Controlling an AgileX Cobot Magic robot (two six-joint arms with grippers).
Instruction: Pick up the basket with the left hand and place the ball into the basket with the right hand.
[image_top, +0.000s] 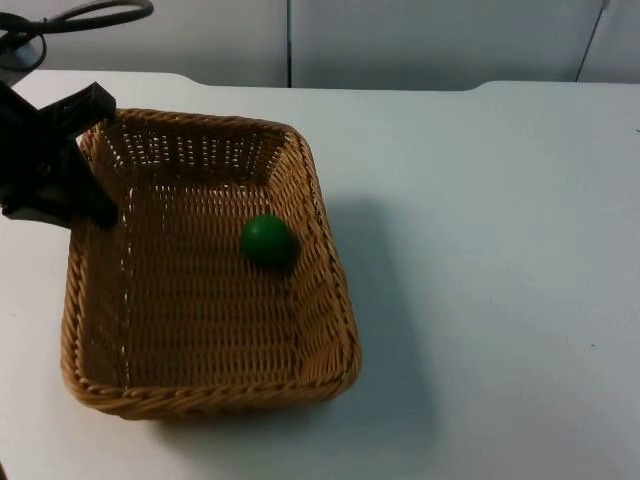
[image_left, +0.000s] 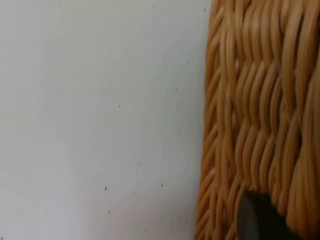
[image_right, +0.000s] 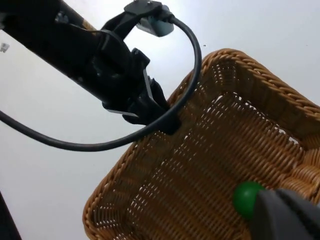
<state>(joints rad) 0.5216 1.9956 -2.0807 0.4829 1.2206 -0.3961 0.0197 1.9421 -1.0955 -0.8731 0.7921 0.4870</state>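
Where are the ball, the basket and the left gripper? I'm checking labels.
ball (image_top: 267, 240): top view, its green middle.
basket (image_top: 205, 396): top view, its near rim.
left gripper (image_top: 96, 205): top view, fingers at the basket's left rim.

One basket (image_top: 200, 300), one green ball (image_top: 267, 240), one table (image_top: 500, 250).

White table (image_top: 500, 250), woven basket (image_top: 200, 395) resting on it

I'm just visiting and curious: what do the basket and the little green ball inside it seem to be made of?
The basket looks like woven wicker or rattan: tan, slightly glossy strands plaited in rows, with a braided rim. The ball is smooth, evenly green and matte, probably plastic, rubber or foam; its look alone cannot settle which. It lies on the basket's floor. The left gripper grips the basket's rim.
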